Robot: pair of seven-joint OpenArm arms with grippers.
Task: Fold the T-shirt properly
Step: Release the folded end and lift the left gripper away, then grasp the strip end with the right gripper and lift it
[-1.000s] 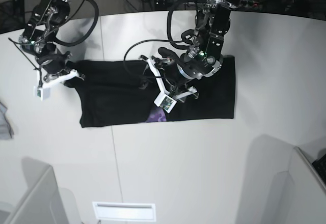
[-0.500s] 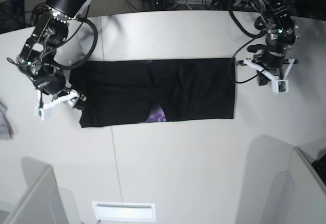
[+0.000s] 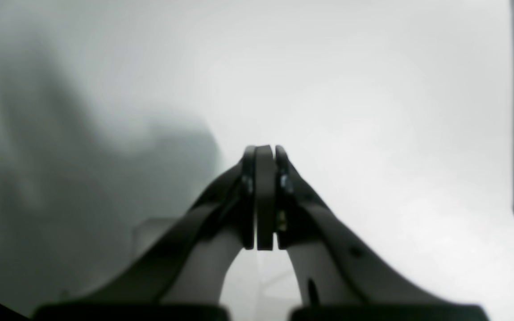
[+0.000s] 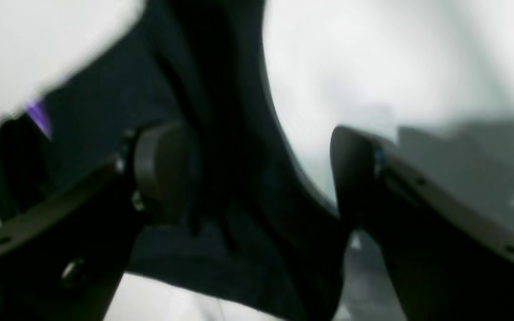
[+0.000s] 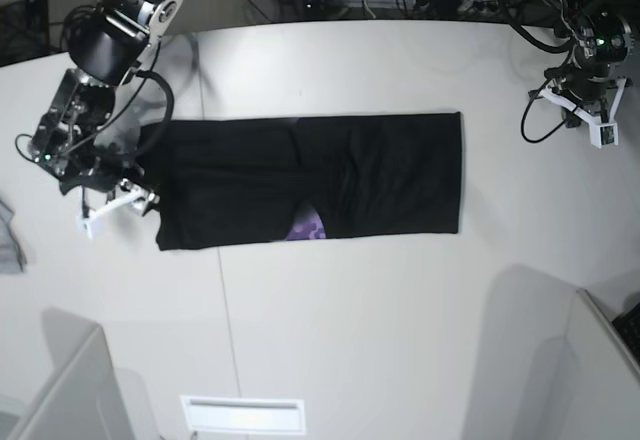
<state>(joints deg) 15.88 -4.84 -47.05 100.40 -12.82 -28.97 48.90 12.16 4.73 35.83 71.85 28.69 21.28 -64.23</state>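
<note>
Black T-shirt point(image 5: 310, 180) lying flat across the middle of the white table point(image 5: 400, 320), right gripper point(image 4: 261, 178) spread wide at its edge — nothing grasped, left gripper point(image 3: 264, 196) clenched empty, well apart.

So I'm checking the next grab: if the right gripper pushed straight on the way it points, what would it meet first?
Probably the black cloth T-shirt: its edge lies between the open jaws of the right gripper, with the white table beyond. The blur leaves depth unclear.
</note>
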